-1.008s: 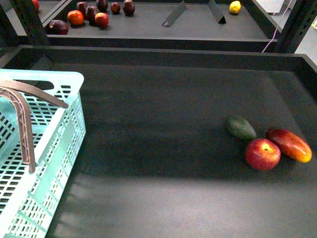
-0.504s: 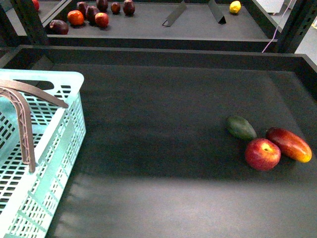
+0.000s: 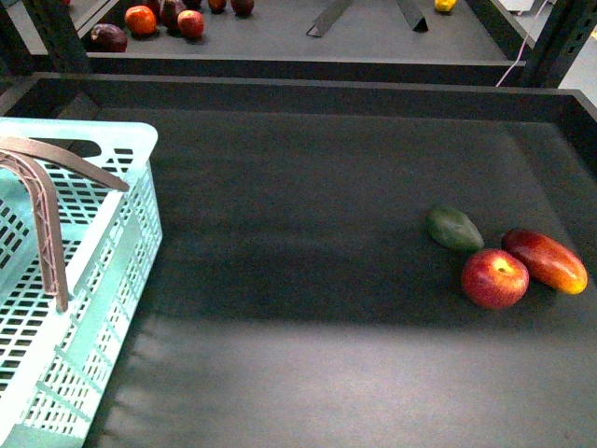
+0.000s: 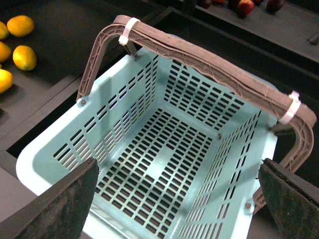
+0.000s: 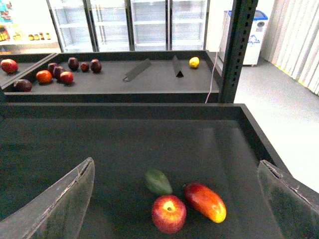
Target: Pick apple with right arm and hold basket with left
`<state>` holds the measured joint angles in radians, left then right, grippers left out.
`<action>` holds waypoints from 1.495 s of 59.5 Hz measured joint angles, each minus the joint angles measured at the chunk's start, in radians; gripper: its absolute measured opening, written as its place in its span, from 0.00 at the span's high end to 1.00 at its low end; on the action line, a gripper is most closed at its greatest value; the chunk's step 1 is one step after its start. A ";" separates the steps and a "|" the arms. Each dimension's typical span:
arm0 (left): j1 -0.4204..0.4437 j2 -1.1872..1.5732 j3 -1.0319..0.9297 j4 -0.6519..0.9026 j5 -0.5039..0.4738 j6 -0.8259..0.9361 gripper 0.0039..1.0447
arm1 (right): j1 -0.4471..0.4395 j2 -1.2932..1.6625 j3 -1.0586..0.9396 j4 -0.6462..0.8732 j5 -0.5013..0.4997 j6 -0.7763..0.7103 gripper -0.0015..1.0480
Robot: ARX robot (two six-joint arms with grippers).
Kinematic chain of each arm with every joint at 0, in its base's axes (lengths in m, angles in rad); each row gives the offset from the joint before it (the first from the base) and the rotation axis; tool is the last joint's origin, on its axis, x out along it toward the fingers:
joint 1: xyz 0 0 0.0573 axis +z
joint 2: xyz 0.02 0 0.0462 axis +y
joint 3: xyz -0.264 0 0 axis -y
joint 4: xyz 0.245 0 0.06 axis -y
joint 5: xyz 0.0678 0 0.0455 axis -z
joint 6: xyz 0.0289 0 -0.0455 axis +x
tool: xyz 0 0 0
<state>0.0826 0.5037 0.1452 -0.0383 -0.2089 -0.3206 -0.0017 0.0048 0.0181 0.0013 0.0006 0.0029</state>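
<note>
Apple [image 3: 494, 278]: lay on the shelf [image 3: 308, 233], right side, close beside a mango [image 3: 546, 261] and a green fruit [image 3: 454, 229].
Apple's feel: probably firm, smooth and slippery; best pinched across its widest part.
Basket [image 3: 112, 233]: stood at the left, empty; likely light and stiff, best held by the ribbed handle [image 4: 209, 55].
Right gripper [image 5: 175, 169]: spread wide, holding nothing.
Left gripper [image 4: 177, 172]: spread wide over the basket, empty.

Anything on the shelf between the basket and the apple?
No. In the front view the dark shelf surface between the basket and the apple is bare. The green fruit sits behind the apple.
</note>
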 joint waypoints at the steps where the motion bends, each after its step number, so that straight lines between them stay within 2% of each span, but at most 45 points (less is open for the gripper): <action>1: 0.008 0.032 0.009 0.022 0.013 -0.013 0.07 | 0.000 0.000 0.000 0.000 0.000 0.000 0.08; 6: 0.048 0.218 0.076 0.109 0.098 -0.096 0.07 | 0.000 0.000 0.000 0.000 -0.001 0.000 0.08; 12: 0.101 0.478 0.195 0.175 0.211 -0.284 0.07 | 0.000 0.000 0.000 0.000 0.000 0.000 0.08; 21: 0.156 0.742 0.329 0.228 0.278 -0.520 0.07 | 0.000 0.000 0.000 0.000 0.000 0.000 0.08; 37: 0.196 1.004 0.514 0.261 0.284 -0.728 0.07 | 0.000 0.000 0.000 0.000 -0.001 0.000 0.08; 47: 0.154 1.126 0.620 0.270 0.301 -0.828 0.07 | 0.000 0.000 0.000 0.000 -0.001 0.000 0.08; 67: 0.092 1.268 0.752 0.210 0.214 -0.872 0.07 | 0.000 0.000 0.000 0.000 0.000 0.000 0.08; 69: 0.090 1.273 0.757 0.196 0.204 -0.869 0.12 | 0.000 0.000 0.000 0.000 0.000 0.000 0.08; 79: 0.084 1.305 0.766 0.152 0.172 -0.875 0.51 | 0.000 0.000 0.000 0.000 0.000 0.000 0.08; 89: 0.076 1.305 0.766 0.145 0.164 -0.889 0.77 | 0.000 0.000 0.000 0.000 0.000 0.000 0.08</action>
<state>0.1581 1.8088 0.9108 0.1070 -0.0452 -1.2098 -0.0017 0.0048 0.0177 0.0013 0.0002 0.0029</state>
